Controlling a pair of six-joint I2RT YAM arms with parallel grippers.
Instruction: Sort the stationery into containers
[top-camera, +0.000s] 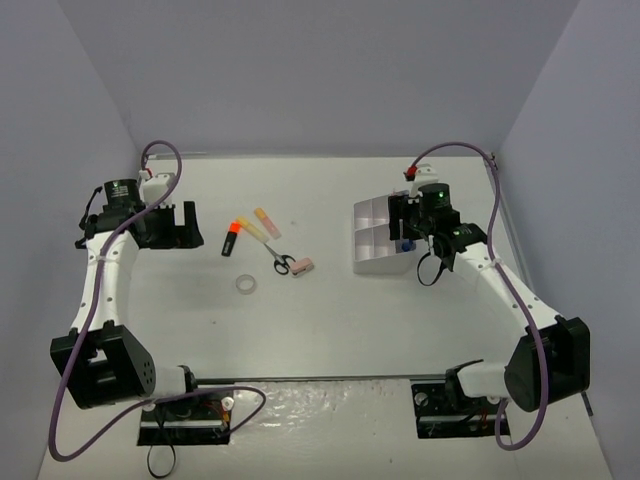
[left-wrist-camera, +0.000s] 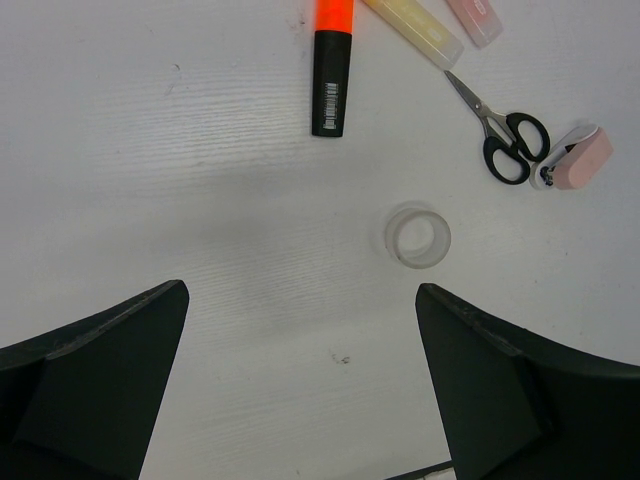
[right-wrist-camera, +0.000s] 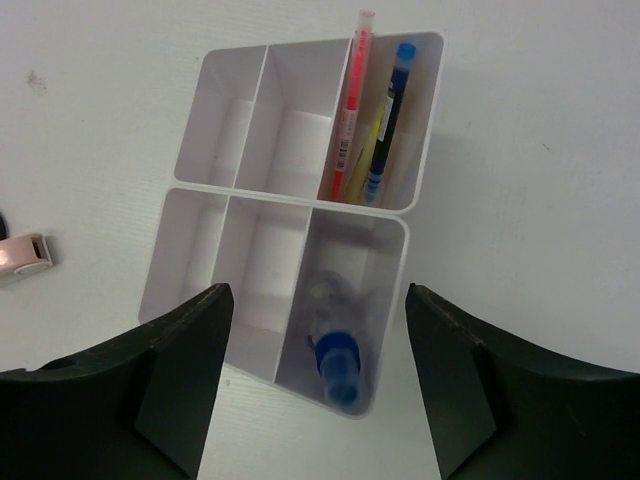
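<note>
The white container tray (right-wrist-camera: 188, 150) lies under my right gripper (right-wrist-camera: 318, 290), which is open above its near right compartment. A blurred blue-capped bottle (right-wrist-camera: 338, 366) sits in that compartment, free of both fingers. The far right compartment holds a pink pen (right-wrist-camera: 350, 105), a blue pen (right-wrist-camera: 390, 110) and a yellow stick (right-wrist-camera: 371, 150). On the table lie an orange highlighter (left-wrist-camera: 332, 70), a yellow highlighter (left-wrist-camera: 412, 30), a pink highlighter (left-wrist-camera: 475, 18), black-handled scissors (left-wrist-camera: 505, 135), a pink stapler (left-wrist-camera: 578, 160) and a clear tape ring (left-wrist-camera: 418, 236). My left gripper (left-wrist-camera: 302, 290) hangs open and empty near the tape ring.
In the top view the tray (top-camera: 370, 215) stands at the right of the white table and the loose items, such as the scissors (top-camera: 278, 258), lie in the middle. Grey walls close in the far side, the left and the right.
</note>
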